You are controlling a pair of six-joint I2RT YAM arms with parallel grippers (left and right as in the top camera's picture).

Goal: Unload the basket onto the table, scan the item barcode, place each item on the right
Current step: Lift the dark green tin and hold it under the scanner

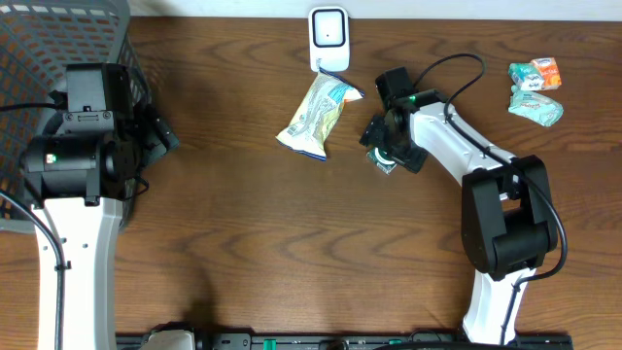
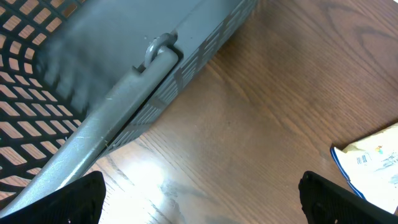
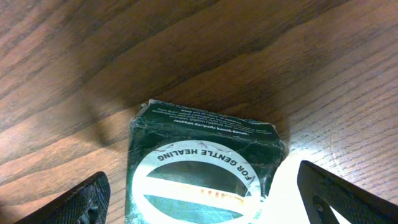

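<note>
The right gripper (image 3: pixel 205 208) points down at the table with its jaws spread wide. In the right wrist view its two dark fingers (image 3: pixel 74 199) show only as tips in the lower corners. A dark green box (image 3: pixel 199 155) lies flat on the wood between them. Its top face shows a white ring with the words "for gentle healing". There is bare wood between each fingertip and the box's sides, so the jaws have hold of nothing.

From overhead, this gripper covers most of the box, a little right of the table's middle.

The left gripper (image 2: pixel 205 208) is also spread fully wide and empty, with bare brown table (image 2: pixel 267 93) between its fingertips. It hangs at the left side of the table, just beside the wall of a grey slotted basket (image 2: pixel 124 93).

A pale snack packet (image 1: pixel 316 115) lies near the middle of the table, between the two grippers and closer to the right one. Its corner shows at the right edge of the left wrist view.

Just behind the packet, at the far edge, stands a small white device (image 1: pixel 328 34) with a dark window. It looks like the barcode scanner, though the view is too small to be sure.

A cluster of small wrapped packets (image 1: pixel 536 89) sits at the far right, well apart from the box.
</note>
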